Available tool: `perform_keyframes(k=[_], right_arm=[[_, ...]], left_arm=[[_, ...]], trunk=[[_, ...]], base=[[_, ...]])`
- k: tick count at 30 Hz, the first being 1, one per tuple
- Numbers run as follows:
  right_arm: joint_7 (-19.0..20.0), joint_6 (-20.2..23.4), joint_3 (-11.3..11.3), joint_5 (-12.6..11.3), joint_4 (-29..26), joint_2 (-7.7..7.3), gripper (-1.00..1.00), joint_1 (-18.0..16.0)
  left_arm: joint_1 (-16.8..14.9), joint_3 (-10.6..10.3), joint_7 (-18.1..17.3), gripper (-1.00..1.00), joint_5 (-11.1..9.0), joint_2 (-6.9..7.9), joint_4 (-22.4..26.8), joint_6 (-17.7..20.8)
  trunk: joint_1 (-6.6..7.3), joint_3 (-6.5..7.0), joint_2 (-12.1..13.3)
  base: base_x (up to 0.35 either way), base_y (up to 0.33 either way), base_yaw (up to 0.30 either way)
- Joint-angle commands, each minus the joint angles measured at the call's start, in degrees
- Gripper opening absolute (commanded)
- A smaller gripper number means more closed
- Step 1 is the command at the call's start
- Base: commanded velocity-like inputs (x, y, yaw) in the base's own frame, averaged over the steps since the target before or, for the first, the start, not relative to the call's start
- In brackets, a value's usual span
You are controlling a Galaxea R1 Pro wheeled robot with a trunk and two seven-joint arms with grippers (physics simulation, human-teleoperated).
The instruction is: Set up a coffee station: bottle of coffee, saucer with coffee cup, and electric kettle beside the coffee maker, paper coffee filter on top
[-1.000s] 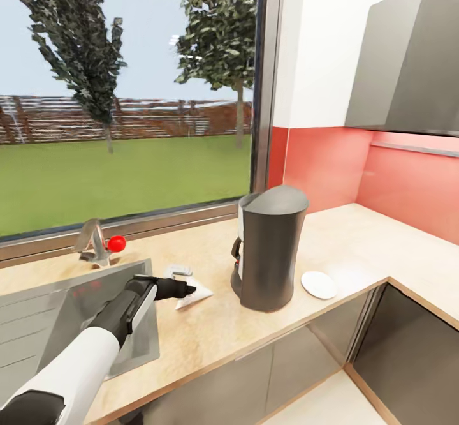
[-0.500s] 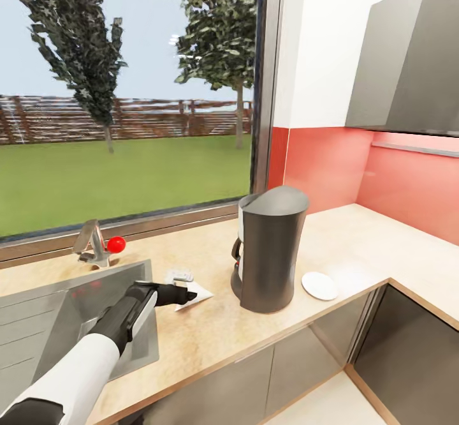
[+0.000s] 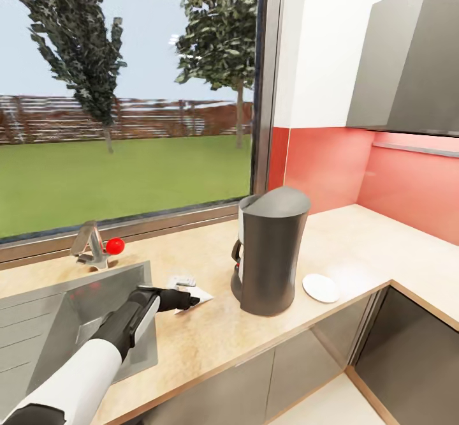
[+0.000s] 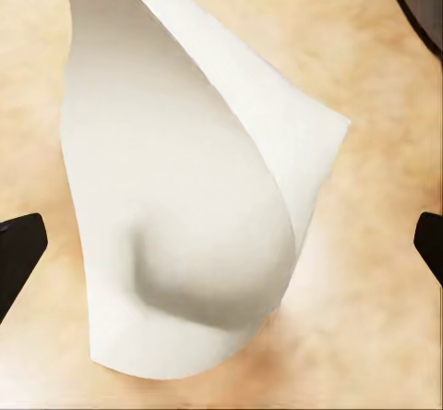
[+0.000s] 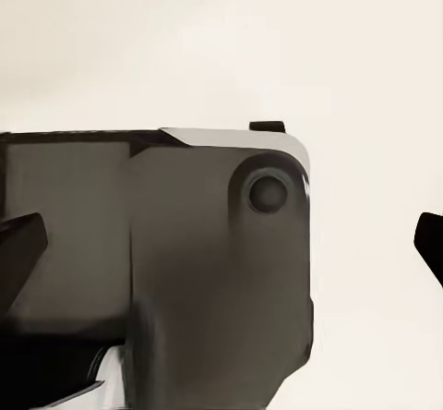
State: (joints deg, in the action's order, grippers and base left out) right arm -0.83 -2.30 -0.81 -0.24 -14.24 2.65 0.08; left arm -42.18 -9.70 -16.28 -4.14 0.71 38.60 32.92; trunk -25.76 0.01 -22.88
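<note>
The paper coffee filter (image 3: 199, 295) lies white and folded on the kitchen countertop (image 3: 357, 240), left of the tall dark grey coffee maker (image 3: 271, 253). My left gripper (image 3: 189, 299) hangs low right over the filter, open. In the left wrist view the filter (image 4: 185, 207) lies between the two black fingertips (image 4: 18, 253), which stand wide apart without touching it. The white saucer (image 3: 320, 288) rests on the counter to the right of the coffee maker. My right gripper (image 5: 221, 244) is open, with a dark grey rounded part of the robot in front of it.
A steel sink (image 3: 38, 310) with a faucet (image 3: 92, 243) and a red knob sits at the left, close to my left arm. A small white flat part of my left gripper shows just behind the filter. A big window stands behind the counter; a dark wall cabinet (image 3: 408, 67) hangs at right.
My left gripper has sunk a little lower onto the filter and the forearm has dropped toward the counter. The head view has shifted slightly.
</note>
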Motion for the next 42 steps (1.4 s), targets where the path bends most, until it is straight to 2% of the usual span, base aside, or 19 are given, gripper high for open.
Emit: perform_keyframes(k=[1, 10, 14, 16, 34, 42], right_arm=[[-0.1, -0.2, -0.1, 0.0, 0.0, 0.15, 1.00, 0.0], [0.0, -0.2, -0.1, -0.1, -0.1, -0.91, 1.00, 0.0], [0.1, -0.2, -0.1, -0.2, -0.1, -1.05, 1.00, 0.0], [0.1, -0.2, -0.1, -0.2, -0.1, -1.06, 1.00, 0.0], [0.0, -0.2, -0.1, -0.2, -0.1, -1.00, 1.00, 0.0], [0.0, -0.1, -0.1, -0.2, 0.0, -1.05, 1.00, 0.0]], left_arm=[[0.3, -0.2, 0.1, 1.00, -0.4, 0.07, 0.1, 0.3], [2.8, -0.5, -0.2, 1.00, -0.3, -0.23, -0.3, -1.5], [2.9, -0.5, -0.2, 1.00, -0.3, -0.27, -0.3, -1.8], [3.0, -0.5, -0.2, 1.00, -0.3, -0.27, -0.3, -1.8], [3.0, -0.5, -0.2, 1.00, -0.3, -0.55, -0.4, -2.0], [3.1, -0.5, -0.2, 1.00, -0.3, -1.21, -0.5, -2.1]], trunk=[[-0.02, -0.01, 0.0], [-0.02, -0.01, 0.0], [-0.02, -0.01, 0.0], [-0.46, -0.37, -0.8], [-0.46, -0.65, -0.8], [-0.46, -0.69, -0.8]], base=[[0.002, 0.000, 0.000], [0.000, 0.000, 0.000], [0.000, 0.000, 0.000], [0.000, 0.000, 0.000], [0.025, 0.000, 0.000], [0.075, -0.012, 0.000]])
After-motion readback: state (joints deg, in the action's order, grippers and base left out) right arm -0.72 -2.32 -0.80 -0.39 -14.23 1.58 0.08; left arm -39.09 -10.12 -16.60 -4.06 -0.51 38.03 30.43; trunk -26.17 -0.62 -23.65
